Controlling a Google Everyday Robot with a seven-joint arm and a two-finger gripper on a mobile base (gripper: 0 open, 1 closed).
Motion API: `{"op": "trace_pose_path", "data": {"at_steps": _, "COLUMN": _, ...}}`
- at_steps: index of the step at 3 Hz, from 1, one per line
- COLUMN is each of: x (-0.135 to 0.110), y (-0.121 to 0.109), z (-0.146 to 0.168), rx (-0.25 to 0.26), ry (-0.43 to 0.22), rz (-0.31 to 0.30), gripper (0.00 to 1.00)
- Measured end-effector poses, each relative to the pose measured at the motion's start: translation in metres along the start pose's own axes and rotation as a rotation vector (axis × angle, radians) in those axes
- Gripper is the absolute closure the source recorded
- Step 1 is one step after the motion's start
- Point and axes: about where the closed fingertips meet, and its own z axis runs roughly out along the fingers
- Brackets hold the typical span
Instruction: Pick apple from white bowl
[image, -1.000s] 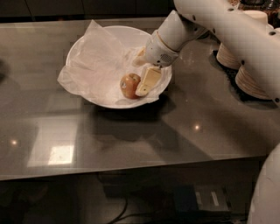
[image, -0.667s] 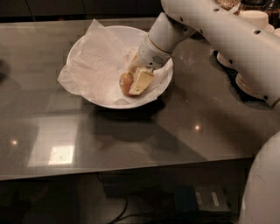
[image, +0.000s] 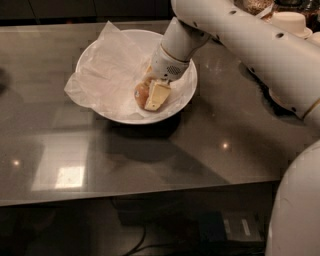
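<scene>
Where the room shows at all it's dim: a dark grey, glossy tabletop (image: 210, 150) fills most of the view, smooth enough to mirror a bright square light patch (image: 70, 176), w/ black shadow below where cables & boxy gear (image: 235, 225) sit.

On the tabletop's far half stands the wide, shallow, round white bowl (image: 184, 92), smooth-rimmed, lined w/ thin crumpled translucent white paper (image: 105, 75) that peaks above the rim at the back & spills over the near-left edge. Low in the bowl, right of centre on the paper, lies the small round orange-red apple (image: 141, 93), yellowish in patches, only its left part showing.

Robot's smooth white tubular arm (image: 250, 40) reaches down from upper right. Its gripper (image: 152, 94) is inside the bowl, pale cream end laid over the apple's right side, touching it. Can't tell if it's clamped on the fruit or just against it.

Stack of pale paper bowls (image: 291, 21) sits at the far right corner. Rounded white robot body (image: 300, 210) is at lower right.

Vs. 1 s ago: gripper was beside the apple on its right, apple mostly in view. Now it's shifted left onto it & the arm leans further over the bowl. Bowl & paper are in the same spot.
</scene>
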Motion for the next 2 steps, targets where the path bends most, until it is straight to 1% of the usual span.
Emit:
{"op": "trace_pose_path", "data": {"at_steps": 1, "x": 0.0, "y": 0.0, "z": 0.0, "rx": 0.0, "ry": 0.0, "rz": 0.0, "gripper": 0.9}}
{"op": "trace_pose_path", "data": {"at_steps": 2, "x": 0.004, "y": -0.007, "z": -0.028, "rx": 0.038, "ry": -0.057, "rz": 0.017, "gripper": 1.0}}
